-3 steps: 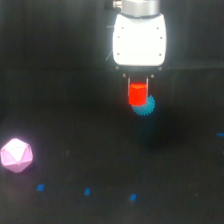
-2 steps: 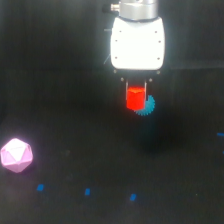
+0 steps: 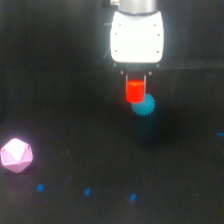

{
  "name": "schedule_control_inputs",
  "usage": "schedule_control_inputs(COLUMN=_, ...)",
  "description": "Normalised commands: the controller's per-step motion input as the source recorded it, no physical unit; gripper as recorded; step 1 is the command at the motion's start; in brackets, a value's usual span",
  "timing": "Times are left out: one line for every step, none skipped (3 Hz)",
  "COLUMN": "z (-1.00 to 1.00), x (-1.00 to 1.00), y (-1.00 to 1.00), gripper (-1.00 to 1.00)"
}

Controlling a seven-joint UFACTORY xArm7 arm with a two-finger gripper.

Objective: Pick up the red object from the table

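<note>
The claw [image 3: 135, 89] is clamped on the red object [image 3: 135, 92], which hangs just below the white wrist and apparently clear of the surface [image 3: 75, 125]. The cyan ball [image 3: 143, 105] sits just beside the red object; the pink polyhedron [image 3: 16, 155] lies well apart from it. Lifting straight up with a firm grip should avoid nudging the ball.

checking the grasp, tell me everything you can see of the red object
The red object is a small, bright red-orange block, blurred, so its facets are hard to make out. It sits upright between the thin dark fingers of the white gripper, which is shut on it. It overlaps the cyan spiky ball just below; whether they touch, or whether it is off the table, cannot be told.
</note>
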Motion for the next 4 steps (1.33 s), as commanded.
schedule_control_inputs(z=-0.03, x=-0.42, y=0.38, gripper=-1.0)
schedule_control_inputs(z=-0.31, x=-0.56, y=-0.08, gripper=-0.9)
schedule_control_inputs(z=-0.56, x=0.8, y=-0.21, gripper=-1.0)
schedule_control_inputs(z=0.32, x=-0.69, y=-0.11, gripper=-1.0)
